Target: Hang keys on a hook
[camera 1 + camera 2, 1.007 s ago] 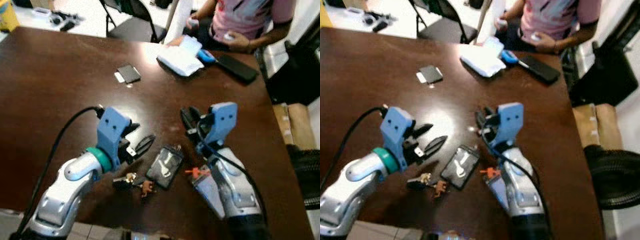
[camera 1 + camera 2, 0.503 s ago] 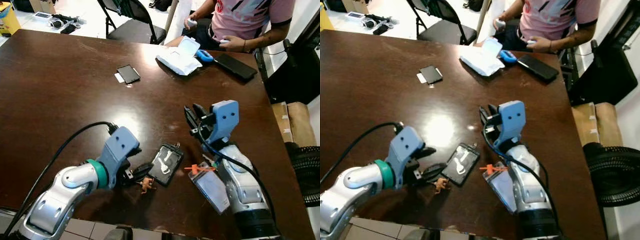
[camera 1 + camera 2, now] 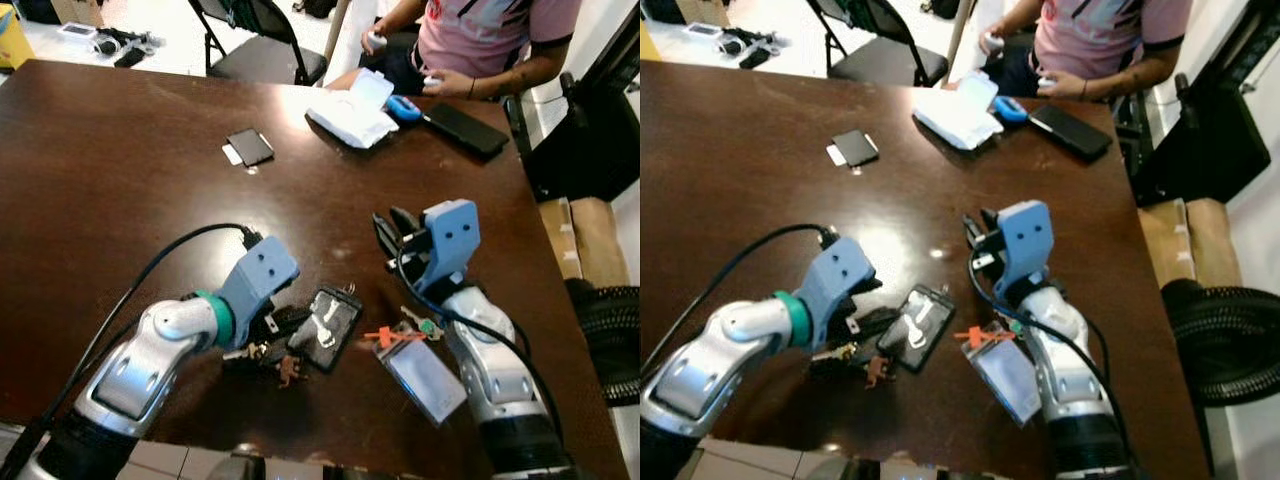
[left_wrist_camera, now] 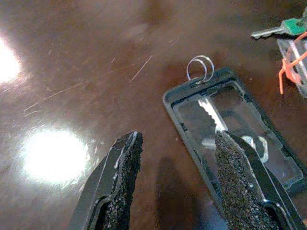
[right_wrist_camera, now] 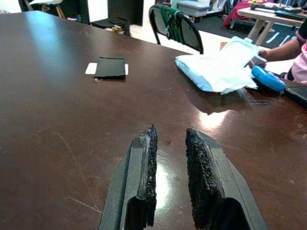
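On the dark wooden table (image 3: 120,180), a black card holder (image 3: 323,329) lies between the arms, a clear tag with orange tie (image 3: 420,372) beside it, a person seated at the far edge. The left gripper (image 4: 175,179) reaches low, fingers apart, over the holder; the keys (image 3: 262,352) apparently lie just under its wrist. The right gripper (image 5: 170,175) rests raised, fingers slightly parted.

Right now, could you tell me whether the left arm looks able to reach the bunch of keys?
Probably yes: the left gripper hangs open, low over the table, the keys lie right beside it, and nothing stands between them.
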### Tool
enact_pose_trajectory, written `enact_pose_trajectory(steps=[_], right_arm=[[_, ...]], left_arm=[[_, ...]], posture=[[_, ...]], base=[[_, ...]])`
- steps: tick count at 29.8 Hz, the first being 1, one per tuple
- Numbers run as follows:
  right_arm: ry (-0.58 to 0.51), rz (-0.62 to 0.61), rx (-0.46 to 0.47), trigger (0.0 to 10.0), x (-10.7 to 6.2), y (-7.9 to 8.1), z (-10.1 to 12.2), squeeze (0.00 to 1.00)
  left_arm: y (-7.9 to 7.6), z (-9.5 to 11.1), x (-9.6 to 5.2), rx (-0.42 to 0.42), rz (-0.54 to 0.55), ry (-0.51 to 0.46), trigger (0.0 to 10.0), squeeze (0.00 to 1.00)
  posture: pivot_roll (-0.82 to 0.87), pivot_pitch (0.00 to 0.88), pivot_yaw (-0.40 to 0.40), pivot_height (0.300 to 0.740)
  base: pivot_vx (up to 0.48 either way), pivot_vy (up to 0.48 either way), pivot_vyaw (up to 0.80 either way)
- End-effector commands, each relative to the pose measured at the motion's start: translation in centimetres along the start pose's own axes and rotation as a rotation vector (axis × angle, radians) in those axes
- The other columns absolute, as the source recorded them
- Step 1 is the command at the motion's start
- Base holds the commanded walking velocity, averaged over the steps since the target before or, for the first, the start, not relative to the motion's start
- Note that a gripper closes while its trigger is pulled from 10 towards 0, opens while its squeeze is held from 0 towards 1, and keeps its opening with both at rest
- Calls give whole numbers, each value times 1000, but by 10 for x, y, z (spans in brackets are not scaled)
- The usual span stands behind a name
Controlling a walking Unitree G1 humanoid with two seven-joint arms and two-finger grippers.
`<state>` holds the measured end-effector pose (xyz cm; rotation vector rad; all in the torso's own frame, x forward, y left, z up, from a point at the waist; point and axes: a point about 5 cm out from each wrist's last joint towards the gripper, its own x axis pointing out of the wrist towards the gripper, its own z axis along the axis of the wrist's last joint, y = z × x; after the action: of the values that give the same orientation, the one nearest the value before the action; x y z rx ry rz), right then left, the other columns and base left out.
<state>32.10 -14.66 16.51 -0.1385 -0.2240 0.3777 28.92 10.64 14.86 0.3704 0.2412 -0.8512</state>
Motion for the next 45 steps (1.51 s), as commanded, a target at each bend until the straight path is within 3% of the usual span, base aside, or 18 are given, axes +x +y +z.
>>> enact_pose_trajectory(steps=[1,6,7,10,11,13,15,17,35,37,38,39,40,41,45], right_arm=[[11,4,2,10000,-1,0,-3,0],[10,6,3,10000,-2,1,-3,0],[9,8,7,10000,-2,2,-3,0],[7,10,9,10000,-2,3,-3,0],[8,12,13,10000,-3,4,-3,0],[8,12,13,10000,-3,4,-3,0],[12,17,20,10000,-4,6,-5,0],[14,22,23,10000,-4,7,-6,0],[19,33,22,10000,-6,5,-5,0],[20,33,21,10000,-7,5,-5,0],[21,34,20,10000,-6,5,-5,0],[21,34,20,10000,-6,5,-5,0],[21,35,19,10000,-6,5,-4,0],[21,36,19,10000,-6,5,-4,0],[20,37,19,10000,-6,5,-4,0]], left_arm=[[0,-8,0,-20,-5,34,10000,0],[1,-13,-7,-39,-39,37,10000,0],[-1,-13,-17,-53,-76,18,10000,0],[-3,-12,-24,-60,-102,2,10000,0],[-9,-11,-35,-70,-126,-10,10000,0],[-9,-11,-35,-70,-126,-10,10000,0],[-19,-13,-49,-88,-150,-18,10000,0],[-23,-14,-54,-100,-152,-17,10000,0],[-21,-39,-67,-175,-77,48,10000,0],[-19,-41,-68,-170,-53,57,9686,0],[-17,-44,-69,-166,-34,69,8784,0],[-17,-44,-69,-166,-34,69,8784,0],[-16,-46,-70,-164,-21,76,7294,0],[-15,-47,-71,-164,-16,80,6863,0],[-13,-48,-72,-174,-5,82,5843,0]], posture=[[-13,136,69,740],[-7,141,70,740],[-4,145,71,740],[-2,147,71,740],[6,153,68,740],[6,153,68,740],[13,158,61,740],[17,159,58,740],[10,172,47,740],[11,172,44,740],[11,173,43,740],[11,173,43,740],[10,173,42,740],[10,173,42,740],[10,174,42,740]], base=[[0,0,0],[0,0,0],[0,0,0],[0,0,0],[0,0,0],[0,0,0],[0,0,0],[0,0,0],[0,0,0],[0,0,0],[0,0,0],[0,0,0],[0,0,0],[0,0,0],[0,0,0]])
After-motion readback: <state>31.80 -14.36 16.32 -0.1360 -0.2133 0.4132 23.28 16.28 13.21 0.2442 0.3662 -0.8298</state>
